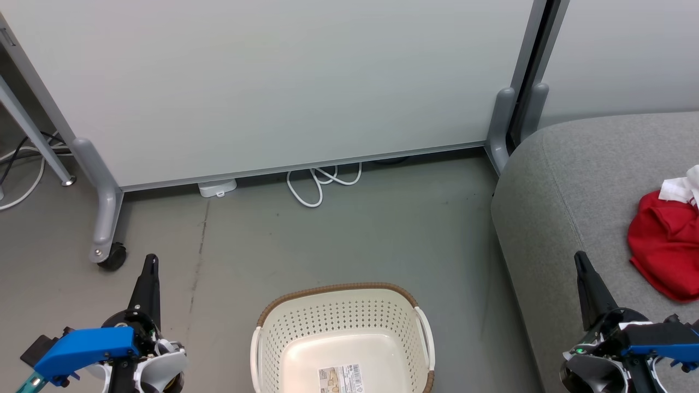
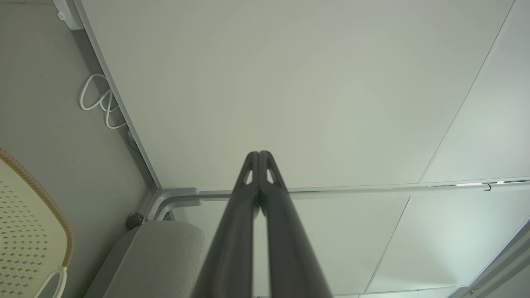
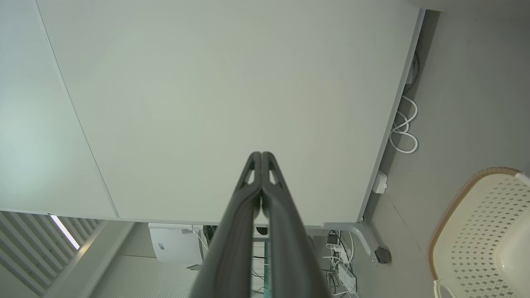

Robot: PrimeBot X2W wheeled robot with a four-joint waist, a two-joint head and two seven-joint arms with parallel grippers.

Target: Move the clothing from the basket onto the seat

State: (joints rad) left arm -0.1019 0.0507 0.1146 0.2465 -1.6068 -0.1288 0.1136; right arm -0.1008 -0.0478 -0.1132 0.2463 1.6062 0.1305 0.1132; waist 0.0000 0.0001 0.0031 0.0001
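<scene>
My left claw [image 1: 150, 261] hangs over the floor [image 1: 327, 240], left of the basket [image 1: 338, 316], fingers pressed together on nothing. My right claw [image 1: 580, 257] is pressed together the same way, over the near-left edge of the seat [image 1: 568, 185]. The clothing [image 1: 669, 248] is a red heap with a white bit on top. It lies on the seat, right of the right claw and a bit farther, not touching it, and the frame edge cuts it off. The basket sits on the floor between the claws, near me, with a label [image 1: 341, 377] on its bottom. A white partition [image 1: 273, 82] stands far behind, with a cable [image 1: 317, 185] looped at its foot.
</scene>
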